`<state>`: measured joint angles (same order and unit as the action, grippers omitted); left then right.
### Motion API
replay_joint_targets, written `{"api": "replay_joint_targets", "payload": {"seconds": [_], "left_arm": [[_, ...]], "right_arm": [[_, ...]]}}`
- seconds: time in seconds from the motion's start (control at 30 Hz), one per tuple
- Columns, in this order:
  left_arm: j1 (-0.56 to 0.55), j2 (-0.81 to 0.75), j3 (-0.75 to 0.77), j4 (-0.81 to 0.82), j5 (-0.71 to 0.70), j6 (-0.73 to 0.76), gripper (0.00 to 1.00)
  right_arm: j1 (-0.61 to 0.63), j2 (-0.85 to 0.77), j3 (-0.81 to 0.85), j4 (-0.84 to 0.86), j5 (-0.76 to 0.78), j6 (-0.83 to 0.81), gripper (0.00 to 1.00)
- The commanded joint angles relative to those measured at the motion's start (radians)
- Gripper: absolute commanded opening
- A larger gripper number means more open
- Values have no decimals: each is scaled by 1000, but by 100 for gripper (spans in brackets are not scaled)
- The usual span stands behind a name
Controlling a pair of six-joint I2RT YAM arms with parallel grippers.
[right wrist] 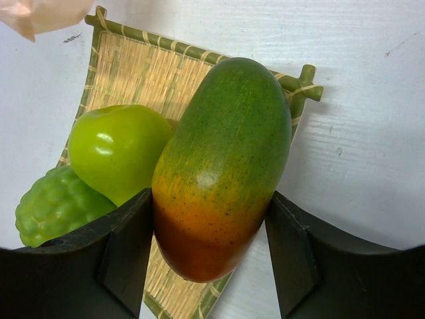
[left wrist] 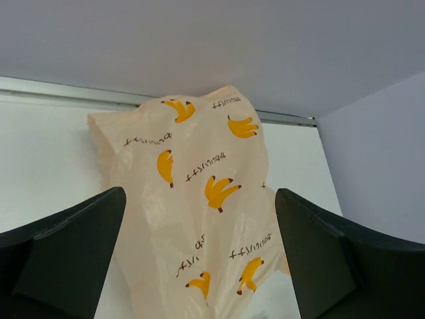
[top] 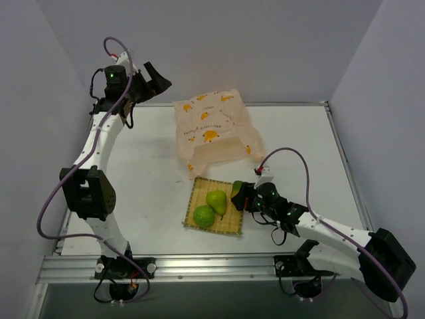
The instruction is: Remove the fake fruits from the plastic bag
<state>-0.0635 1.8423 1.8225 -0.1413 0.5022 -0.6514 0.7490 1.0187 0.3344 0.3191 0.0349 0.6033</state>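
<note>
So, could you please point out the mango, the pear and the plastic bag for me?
mango (right wrist: 222, 166): right wrist view, middle of its green-to-orange skin.
pear (top: 217, 199): top external view, its broad body.
plastic bag (left wrist: 199, 173): left wrist view, its banana-printed front panel.

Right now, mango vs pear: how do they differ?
The mango is clamped in the right gripper; the pear lies free on the mat. The mango grades green to orange-red; the pear is plain light green. The mango is a long oval; the pear looks rounder. Both are glossy and outside the bag.
</note>
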Motion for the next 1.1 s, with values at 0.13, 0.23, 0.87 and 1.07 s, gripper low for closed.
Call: {"api": "replay_joint_targets", "payload": {"seconds": [0.13, 0.23, 0.87, 1.07], "left_arm": [[-99, -259, -196, -175, -154, 124, 94], [-188, -392, -296, -187, -195, 136, 94], [-265, -1058, -675, -432, -261, 297, 94], [-265, -1261, -749, -461, -347, 303, 94]], "right_arm": [[30, 38, -18, 112, 29, 36, 41], [36, 32, -23, 112, 37, 39, 51], [67, -275, 222, -303, 233, -33, 85], [66, -472, 379, -416, 590, -164, 90]]}}
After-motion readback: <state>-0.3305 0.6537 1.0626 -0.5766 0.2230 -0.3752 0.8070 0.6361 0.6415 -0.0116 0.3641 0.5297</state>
